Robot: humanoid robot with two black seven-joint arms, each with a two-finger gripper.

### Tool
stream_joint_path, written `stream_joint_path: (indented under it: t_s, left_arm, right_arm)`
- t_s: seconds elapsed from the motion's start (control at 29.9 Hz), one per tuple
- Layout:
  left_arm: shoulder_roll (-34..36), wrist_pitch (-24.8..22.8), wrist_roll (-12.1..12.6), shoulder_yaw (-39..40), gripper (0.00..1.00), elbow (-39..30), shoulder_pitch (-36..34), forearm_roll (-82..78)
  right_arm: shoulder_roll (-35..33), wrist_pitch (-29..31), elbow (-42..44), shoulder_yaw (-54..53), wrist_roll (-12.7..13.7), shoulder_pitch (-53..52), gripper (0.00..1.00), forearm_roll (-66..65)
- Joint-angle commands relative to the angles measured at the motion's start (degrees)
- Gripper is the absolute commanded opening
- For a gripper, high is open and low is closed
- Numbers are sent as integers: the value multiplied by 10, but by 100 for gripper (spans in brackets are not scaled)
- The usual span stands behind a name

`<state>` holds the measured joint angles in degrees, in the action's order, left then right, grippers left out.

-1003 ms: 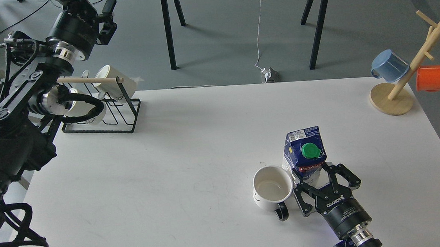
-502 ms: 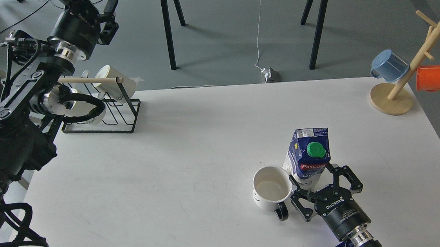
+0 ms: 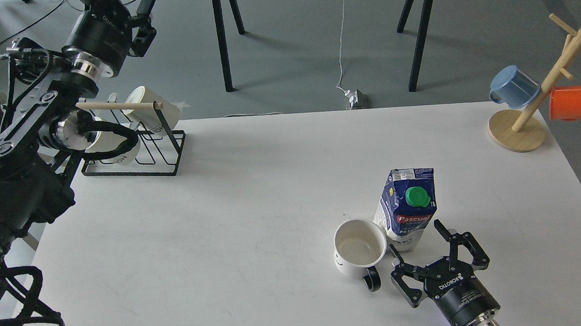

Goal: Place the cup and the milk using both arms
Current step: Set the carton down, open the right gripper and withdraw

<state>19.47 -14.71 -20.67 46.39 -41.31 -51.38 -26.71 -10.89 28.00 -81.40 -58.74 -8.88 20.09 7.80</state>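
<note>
**Milk and cup stand together on the bench**

The milk (image 3: 407,211) stands upright, touching the cup (image 3: 359,247) at its left. Just beside them, the right gripper (image 3: 439,260) has its fingers spread, grasping nothing. The left gripper (image 3: 142,22) is raised above the floor; its fingers' state cannot be told.

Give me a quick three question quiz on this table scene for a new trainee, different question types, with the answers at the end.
1. True or false: the right pincer is shut on the milk carton.
2. Which stands nearer the robot's left side: A) the white cup or B) the milk carton?
3. Fill in: the carton's screw cap is ____ in colour.

Key:
1. False; the fingers are spread, just clear of the carton, which stands upright on the table.
2. A.
3. Green.
</note>
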Motion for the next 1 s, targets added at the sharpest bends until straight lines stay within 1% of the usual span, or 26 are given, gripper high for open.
stream_joint_path:
  t_s: [0.0, 0.1, 0.27, 0.43, 0.57, 0.64, 0.74, 0.84, 0.9, 0.97]
  left_arm:
    - [4, 0, -1, 1, 100, 0, 0, 2]
    - [10, 0, -1, 5, 100, 0, 0, 5]
    - [17, -3, 0, 7, 100, 0, -1, 6]
    - [15, -1, 0, 10, 100, 0, -1, 8]
    - [11, 4, -1, 11, 100, 1, -2, 30]
    - [9, 9, -1, 10, 100, 3, -2, 64]
    - [-2, 9, -1, 10, 100, 9, -2, 107]
    - [-12, 6, -1, 10, 100, 20, -4, 123]
    - [-12, 5, -1, 11, 100, 24, -4, 133]
    - [-13, 5, 0, 11, 100, 25, -3, 153]
  right_arm:
    - [-11, 0, -24, -10, 0, 27, 98, -2]
    - [-38, 0, -45, -37, 0, 52, 98, -2]
    - [-109, 0, -71, -142, 0, 82, 98, -1]
    - [-198, 0, -64, -240, -1, 82, 98, 1]
    - [-247, 0, -61, -305, 2, 63, 98, 5]
    - [-256, 0, -47, -313, 3, 21, 98, 1]
    - [-261, 0, 24, -312, 0, -78, 99, -2]
    - [-267, 0, 107, -306, 8, -181, 99, -2]
    - [-272, 0, 153, -283, 11, -248, 99, -2]
    - [-281, 0, 195, -233, 18, -329, 99, -2]
